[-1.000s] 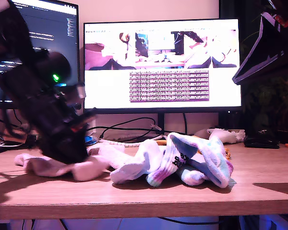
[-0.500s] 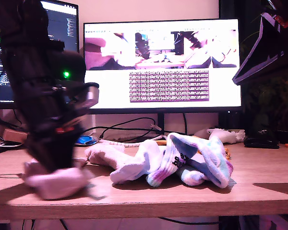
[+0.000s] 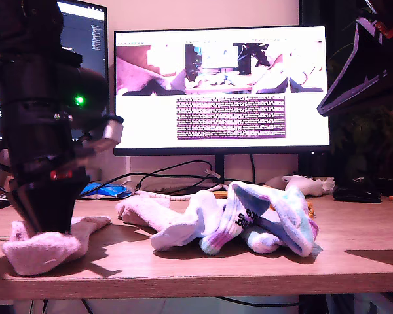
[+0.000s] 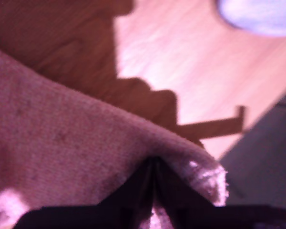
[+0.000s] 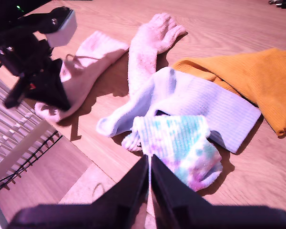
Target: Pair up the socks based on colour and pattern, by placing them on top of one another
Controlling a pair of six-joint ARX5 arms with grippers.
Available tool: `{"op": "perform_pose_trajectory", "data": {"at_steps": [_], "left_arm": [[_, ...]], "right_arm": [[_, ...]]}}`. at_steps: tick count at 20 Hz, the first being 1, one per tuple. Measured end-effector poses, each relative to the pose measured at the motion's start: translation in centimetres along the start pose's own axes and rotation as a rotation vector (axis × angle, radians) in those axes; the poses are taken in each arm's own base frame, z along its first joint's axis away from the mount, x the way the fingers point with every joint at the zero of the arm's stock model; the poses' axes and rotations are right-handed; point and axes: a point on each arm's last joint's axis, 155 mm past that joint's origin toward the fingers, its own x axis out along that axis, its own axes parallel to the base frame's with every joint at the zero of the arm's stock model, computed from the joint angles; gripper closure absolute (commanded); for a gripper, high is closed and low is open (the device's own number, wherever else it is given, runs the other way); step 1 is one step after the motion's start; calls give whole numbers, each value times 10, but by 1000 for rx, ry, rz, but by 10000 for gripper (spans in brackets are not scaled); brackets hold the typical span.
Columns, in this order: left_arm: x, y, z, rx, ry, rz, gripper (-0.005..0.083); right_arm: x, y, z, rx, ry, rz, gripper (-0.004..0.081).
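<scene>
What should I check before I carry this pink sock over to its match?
1. Grip: my first gripper is shut on the held pink sock: ok.
2. Held sock lifted clear: it rests on the table: not ok.
3. Target in sight: the second pink sock lies mostly uncovered: ok.
4. My second gripper out of the way: shut and empty, high above the tie-dye sock: ok.
5. Held sock free of snags underneath: cannot tell.

dim, pink-tinted room; glaring monitor [image 3: 221, 88] backlights everything; first wrist view blurry, shadowed.
</scene>
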Motion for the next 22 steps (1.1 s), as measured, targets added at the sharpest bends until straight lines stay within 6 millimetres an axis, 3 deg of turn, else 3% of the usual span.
{"op": "perform_pose_trajectory", "data": {"at_steps": [3,5,7,9,12,16,22], "left_arm": [[-30,15,26,15,-145,92,793],[-51,41,44,-31,-234,182,793],[-60,72,50,-104,-285,249,793],[-63,90,49,-144,-302,276,793],[-53,97,49,-157,-287,272,793],[-17,105,43,-171,-208,256,793],[-12,102,47,-166,-210,239,793]], "right_arm": [[0,0,0,1,1,0,780],[0,0,0,1,1,0,780],[0,0,0,1,2,0,780],[0,0,0,1,1,0,780],[0,0,0,1,2,0,780],[0,0,0,1,2,0,780],[0,0,0,1,2,0,780]]}}
